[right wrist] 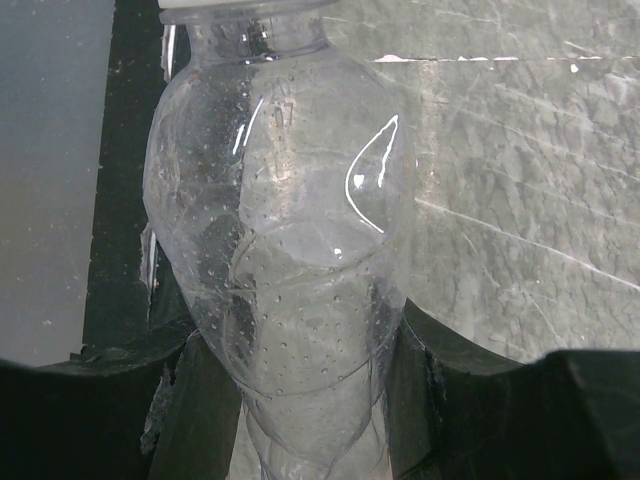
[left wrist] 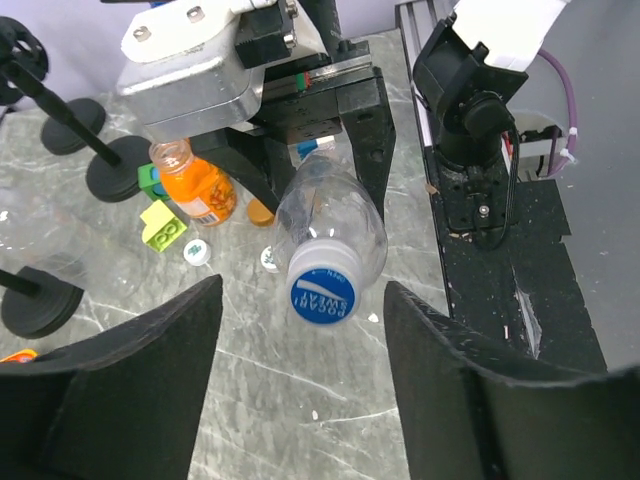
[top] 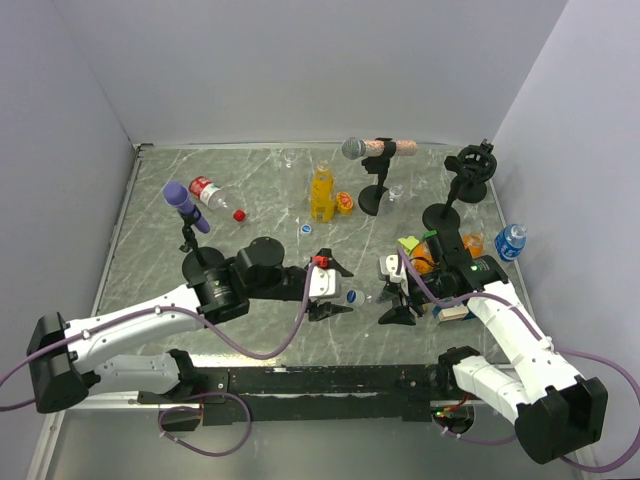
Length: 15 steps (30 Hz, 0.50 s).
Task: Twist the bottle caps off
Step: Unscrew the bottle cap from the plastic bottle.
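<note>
Left gripper (left wrist: pixel 302 290) half open, jaws straddling but clear of the blue-white cap (left wrist: pixel 325 285) on the neck of the clear bottle (right wrist: pixel 280 250), right gripper (right wrist: pixel 300 400) clamped round that bottle's body; cap sits nearer one jaw, so closing may shove the bottle or twist it in the grip.

The clear bottle (right wrist: pixel 280 250) is cut off top and bottom.

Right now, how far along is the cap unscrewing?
Done: a white cap lies loose, and the small orange bottle shows a bare neck. In hand: the right gripper clamps the clear bottle while the left gripper, open, brackets its blue cap. Remaining: that cap, and the blue-labelled and red-labelled bottles look capped.
</note>
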Each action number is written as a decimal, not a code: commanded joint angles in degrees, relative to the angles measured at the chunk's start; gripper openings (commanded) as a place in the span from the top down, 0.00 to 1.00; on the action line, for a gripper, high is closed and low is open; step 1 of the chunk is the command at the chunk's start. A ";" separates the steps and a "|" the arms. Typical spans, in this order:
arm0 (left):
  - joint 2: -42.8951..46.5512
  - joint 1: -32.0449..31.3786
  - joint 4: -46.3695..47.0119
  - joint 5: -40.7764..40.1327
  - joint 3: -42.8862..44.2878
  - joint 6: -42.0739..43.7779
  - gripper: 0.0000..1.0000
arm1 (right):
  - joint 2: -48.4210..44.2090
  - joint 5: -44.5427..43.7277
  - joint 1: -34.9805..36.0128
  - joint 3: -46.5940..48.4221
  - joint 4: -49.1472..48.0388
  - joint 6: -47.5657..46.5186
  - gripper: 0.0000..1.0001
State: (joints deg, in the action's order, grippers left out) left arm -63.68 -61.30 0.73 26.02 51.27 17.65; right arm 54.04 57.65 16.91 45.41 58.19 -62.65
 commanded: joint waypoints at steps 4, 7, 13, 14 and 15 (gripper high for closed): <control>-2.67 -0.75 0.15 2.37 3.58 -0.60 0.44 | -0.43 1.68 0.41 0.03 -0.71 -1.86 0.83; -3.29 -0.75 -0.64 2.19 4.19 -0.51 0.50 | -0.34 1.77 0.41 0.12 -0.71 -1.86 0.83; -3.20 -0.84 -0.29 3.59 3.93 -1.83 0.64 | 0.01 1.77 0.41 0.12 -0.71 -1.86 0.83; -3.20 -0.84 -0.03 3.77 3.84 -2.35 0.68 | 0.01 1.77 0.41 0.12 -0.80 -1.77 0.83; -3.38 -0.84 -0.03 4.30 3.75 -2.97 0.76 | 0.01 1.68 0.41 0.21 -0.80 -1.68 0.83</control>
State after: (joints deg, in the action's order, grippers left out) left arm -67.11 -61.80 -0.89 27.59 52.77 16.36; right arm 54.08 57.63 16.99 45.41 58.24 -62.70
